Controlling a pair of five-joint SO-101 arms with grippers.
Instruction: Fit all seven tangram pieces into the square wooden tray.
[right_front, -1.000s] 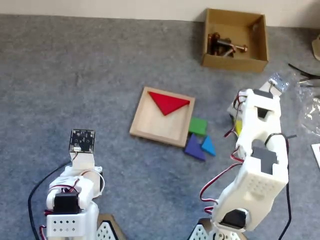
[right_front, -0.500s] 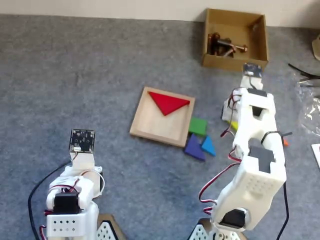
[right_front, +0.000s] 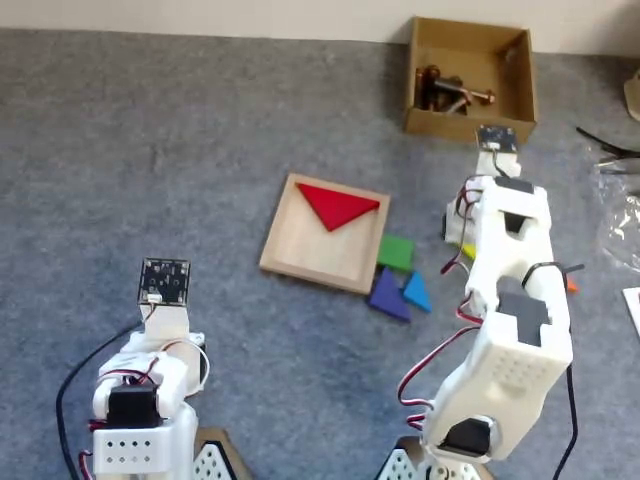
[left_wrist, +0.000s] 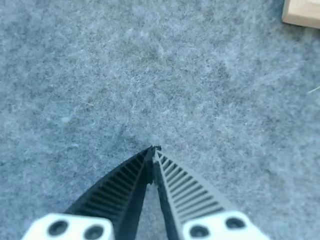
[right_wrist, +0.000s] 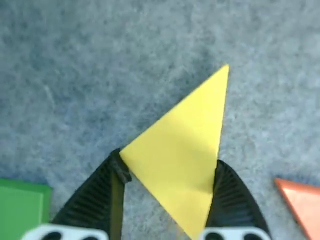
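- Pinching the yellow triangle (right_wrist: 185, 150) with the right gripper (right_wrist: 167, 167), on the bench (right_front: 150, 150) near the tray (right_front: 300, 255).
- Needing an even squeeze and a straight lift.
- Resting the left gripper (left_wrist: 154, 150), pressed together.

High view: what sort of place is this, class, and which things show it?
Probably a robotics lab or hobby workbench: a left arm and right arm on a grey felt table, a cardboard box of metal parts, loose cables at the edge.
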